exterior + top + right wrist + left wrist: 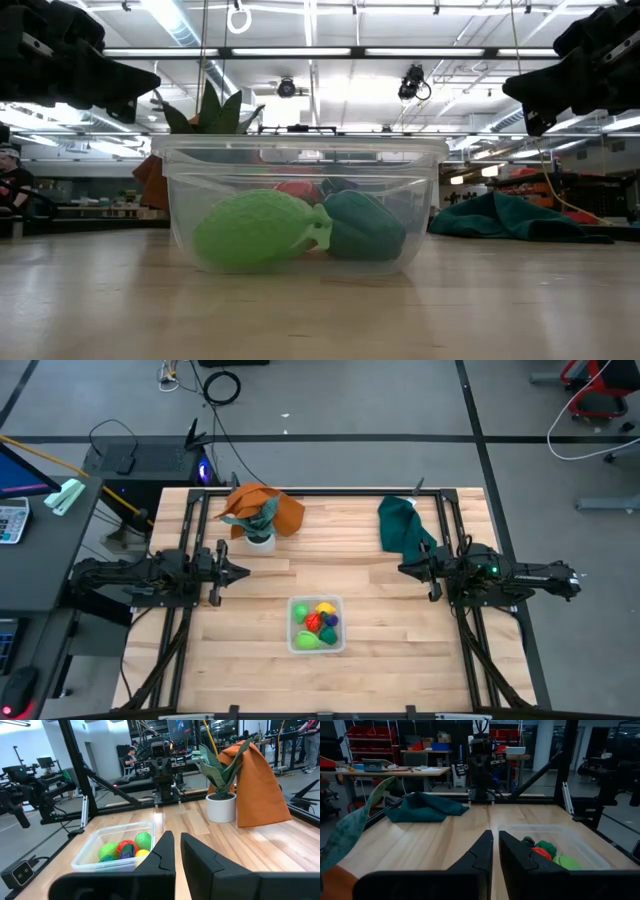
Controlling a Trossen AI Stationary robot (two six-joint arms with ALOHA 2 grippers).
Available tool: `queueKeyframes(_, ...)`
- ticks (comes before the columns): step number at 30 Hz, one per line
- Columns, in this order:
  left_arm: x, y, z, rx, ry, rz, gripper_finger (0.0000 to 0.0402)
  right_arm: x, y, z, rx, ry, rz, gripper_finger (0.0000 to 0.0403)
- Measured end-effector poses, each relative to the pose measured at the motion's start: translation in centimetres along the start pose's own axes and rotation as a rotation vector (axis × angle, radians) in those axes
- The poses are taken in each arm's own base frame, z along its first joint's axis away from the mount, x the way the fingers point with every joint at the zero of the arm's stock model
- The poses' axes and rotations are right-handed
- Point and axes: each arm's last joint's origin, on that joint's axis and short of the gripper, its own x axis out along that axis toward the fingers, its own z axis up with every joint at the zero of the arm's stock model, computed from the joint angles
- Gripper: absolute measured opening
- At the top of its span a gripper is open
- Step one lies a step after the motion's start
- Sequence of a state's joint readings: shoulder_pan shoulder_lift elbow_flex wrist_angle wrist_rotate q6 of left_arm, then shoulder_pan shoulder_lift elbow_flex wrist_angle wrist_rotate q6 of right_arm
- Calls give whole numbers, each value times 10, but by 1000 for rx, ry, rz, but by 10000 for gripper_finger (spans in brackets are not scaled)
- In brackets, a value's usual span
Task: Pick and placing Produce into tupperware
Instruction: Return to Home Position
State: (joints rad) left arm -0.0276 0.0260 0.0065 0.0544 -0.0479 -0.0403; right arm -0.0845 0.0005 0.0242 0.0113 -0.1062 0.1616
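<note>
The tupperware (317,625) is a clear, shallow, square container near the table's near edge, midway between the arms. Several toy produce pieces (320,622) lie inside it: green, red, yellow and purple. The low view shows two green pieces (262,231) against its near wall. My left gripper (243,570) hovers above the table at the left, shut, fingers pointing toward the right arm. My right gripper (404,568) hovers at the right, shut, pointing toward the left arm. Neither holds anything. The wrist views show each pair of fingers closed (495,851) (177,851).
A small white pot with a plant (261,536) stands near the far edge, an orange cloth (270,508) draped over it. A dark green cloth (402,525) lies at the far right. Bare wood (330,565) spans the space between the grippers.
</note>
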Motion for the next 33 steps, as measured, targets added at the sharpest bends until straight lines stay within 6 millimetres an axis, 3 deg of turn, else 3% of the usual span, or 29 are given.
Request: queueKeyframes(33,0,0,0,0,0,0,25,0,0,0,0,0,0,0)
